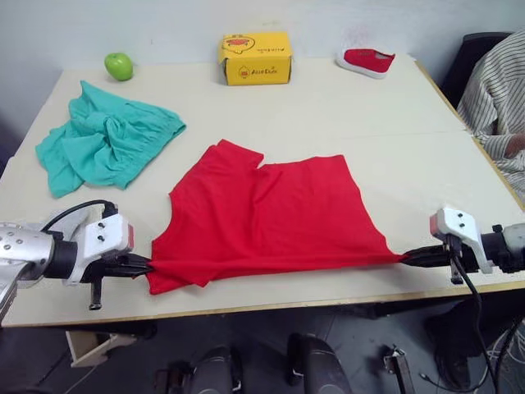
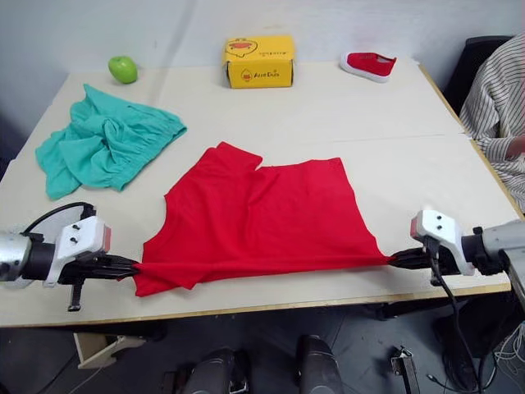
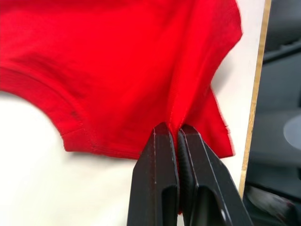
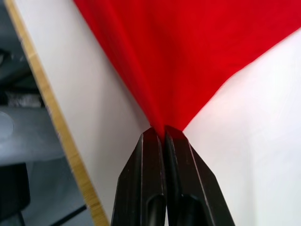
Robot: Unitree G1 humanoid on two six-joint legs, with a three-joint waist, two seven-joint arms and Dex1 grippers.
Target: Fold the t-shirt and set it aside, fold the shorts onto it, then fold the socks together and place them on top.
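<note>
1. While both arms pull outward along the near edge, the table (image 1: 394, 123) carries everything; its pale top is smooth, so cloth should slide over it with little drag.
2. At the centre lies the t-shirt (image 1: 271, 213), spread flat with its near side drawn taut between the two grippers; it looks light, limp and thin, likely to sag or bunch wherever unsupported, so corners and hems are the sound places to take hold.
3. At ten o'clock from the shirt, the shorts (image 1: 102, 139) sit crumpled and apart from it; equally soft, they would need spreading by the waistband first.
4. At eight o'clock, the left gripper (image 3: 178, 134) has its jaws clenched on a pinch of the shirt's shoulder.
5. At four o'clock, the right gripper (image 4: 163, 132) is likewise clamped tight on a hem corner, near the table edge.
6. At twelve o'clock stands a yellow box (image 1: 255, 57); a red shoe (image 1: 366, 61) lies at one o'clock; a green apple (image 1: 119, 66) at eleven.
</note>
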